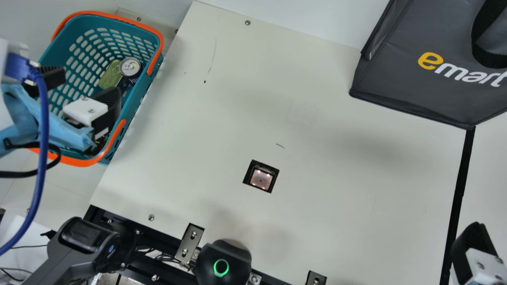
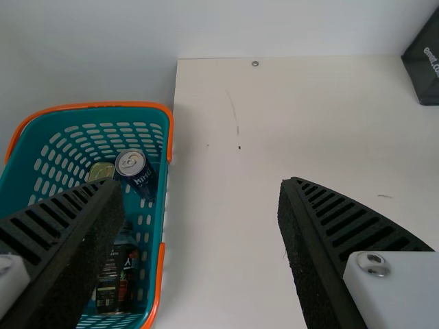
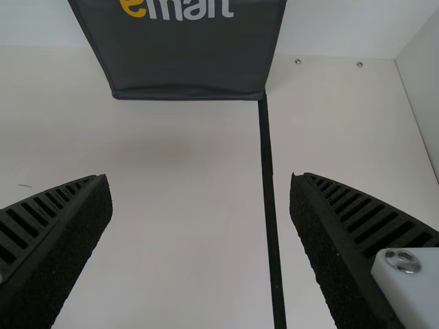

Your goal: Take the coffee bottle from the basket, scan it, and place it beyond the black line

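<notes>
Main view is showing the left tool hovering over the teal basket, fingers standing wide apart. Coffee bottle is resting inside the basket, near the dark can. Right tool is hanging by the black line, fingers also spreading apart.
</notes>
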